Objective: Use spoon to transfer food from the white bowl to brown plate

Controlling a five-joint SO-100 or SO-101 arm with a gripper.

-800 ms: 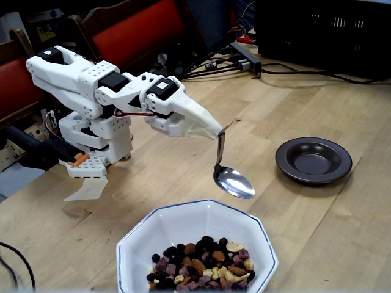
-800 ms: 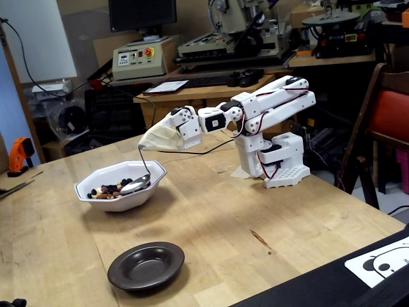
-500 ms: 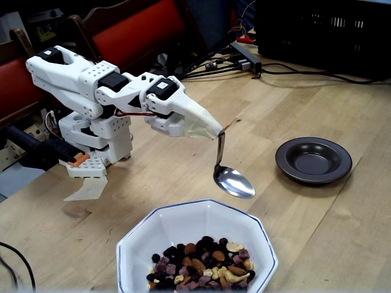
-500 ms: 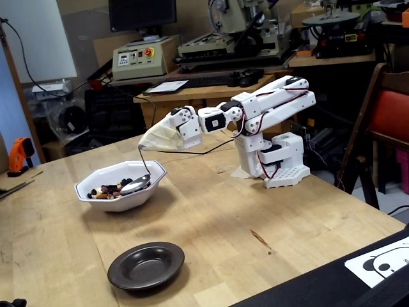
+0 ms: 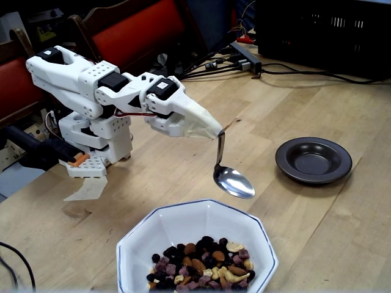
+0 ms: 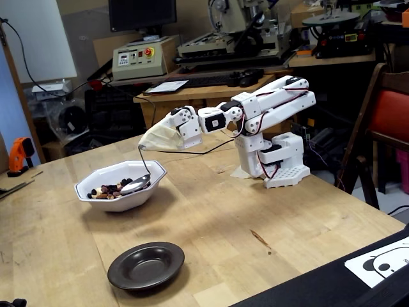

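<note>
My gripper (image 5: 219, 130) is shut on the thin handle of the silver spoon (image 5: 233, 181); its fingers are wrapped in pale tape. The spoon hangs down, its oval bowl empty, just above the far rim of the white bowl (image 5: 146, 229). The food (image 5: 200, 264), nuts and dried fruit, lies in the near part of that bowl. The brown plate (image 5: 313, 160) stands empty to the right, apart from the spoon. In the other fixed view the gripper (image 6: 144, 146) holds the spoon (image 6: 135, 185) over the white bowl (image 6: 121, 200), with food (image 6: 103, 191) at its left and the brown plate (image 6: 146, 265) nearer the camera.
The arm's white base (image 5: 91, 149) stands at the back left of the wooden table. Cables and a black crate (image 5: 324, 36) lie at the back right. In the other fixed view a chair (image 6: 386, 121) stands at the right and a desk with equipment behind.
</note>
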